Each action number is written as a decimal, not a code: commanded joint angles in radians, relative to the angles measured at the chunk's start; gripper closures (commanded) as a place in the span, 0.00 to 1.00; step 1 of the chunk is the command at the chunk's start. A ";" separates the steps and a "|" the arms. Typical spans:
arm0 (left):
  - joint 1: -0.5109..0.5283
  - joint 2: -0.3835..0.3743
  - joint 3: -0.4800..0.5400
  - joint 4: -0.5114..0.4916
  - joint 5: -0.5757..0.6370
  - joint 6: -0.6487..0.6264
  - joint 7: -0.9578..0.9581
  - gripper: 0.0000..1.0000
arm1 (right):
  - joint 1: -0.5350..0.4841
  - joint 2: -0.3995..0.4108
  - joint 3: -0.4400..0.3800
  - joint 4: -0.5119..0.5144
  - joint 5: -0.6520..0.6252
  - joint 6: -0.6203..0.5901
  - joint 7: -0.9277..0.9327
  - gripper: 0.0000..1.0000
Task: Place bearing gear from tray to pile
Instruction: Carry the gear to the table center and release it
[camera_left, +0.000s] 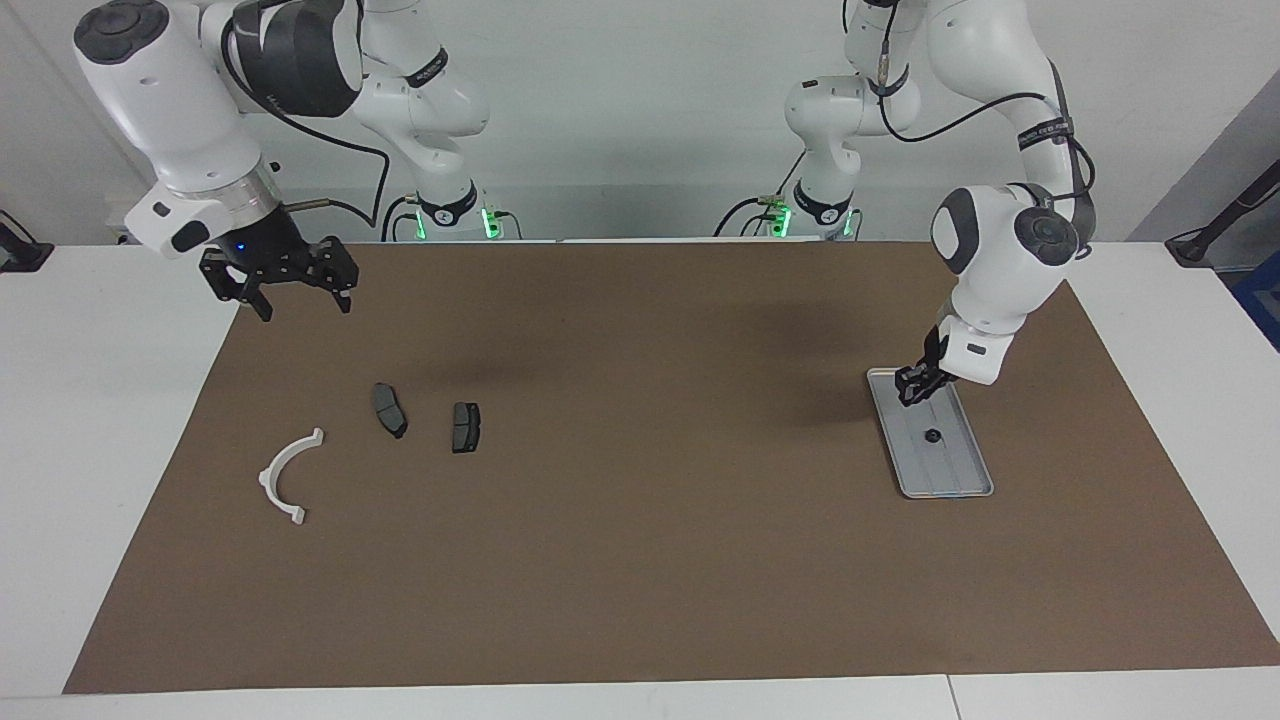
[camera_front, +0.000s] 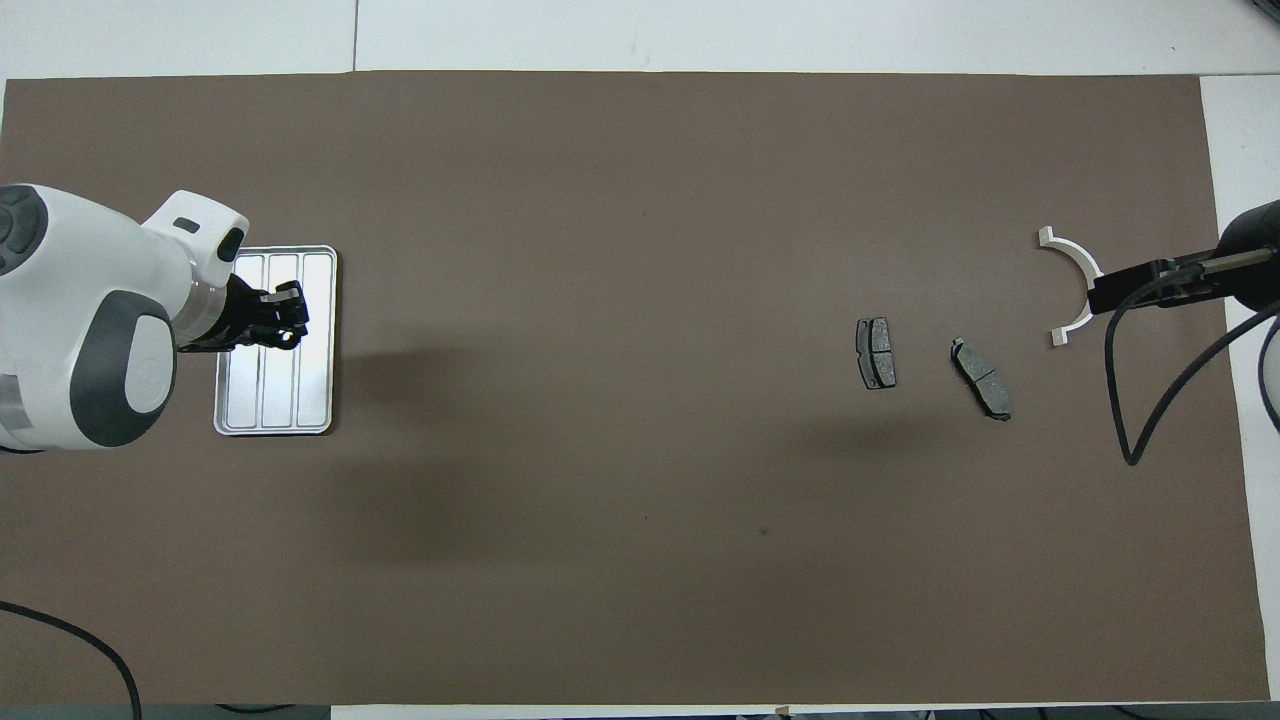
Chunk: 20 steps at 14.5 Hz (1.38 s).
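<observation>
On the tray (camera_left: 960, 478), gear (camera_left: 932, 436) lies below left hand (camera_left: 912, 390).

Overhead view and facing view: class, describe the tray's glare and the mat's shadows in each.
Overhead view: the tray glares near-white; soft blurred shadows lie on the mat beside it. Facing view: the tray looks dull grey, no glare; a faint shadow darkens the mat nearer the robots.

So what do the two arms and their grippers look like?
Both arms are glossy white with rounded dark grey joint caps. Black cables loop along them, and green lights glow at their bases. The right gripper is black, mounted on a silver ring. The left gripper is black too, under a white wrist.
</observation>
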 joint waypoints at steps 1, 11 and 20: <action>-0.118 0.064 0.011 0.102 0.013 -0.028 -0.164 0.90 | -0.014 -0.027 0.004 -0.038 0.007 0.040 -0.035 0.00; -0.454 0.409 0.040 0.496 0.014 -0.052 -0.599 0.90 | -0.029 -0.029 0.004 -0.047 0.007 0.043 -0.053 0.00; -0.471 0.355 0.043 0.290 0.020 0.121 -0.607 0.90 | -0.028 -0.009 0.004 -0.051 0.007 0.070 -0.063 0.00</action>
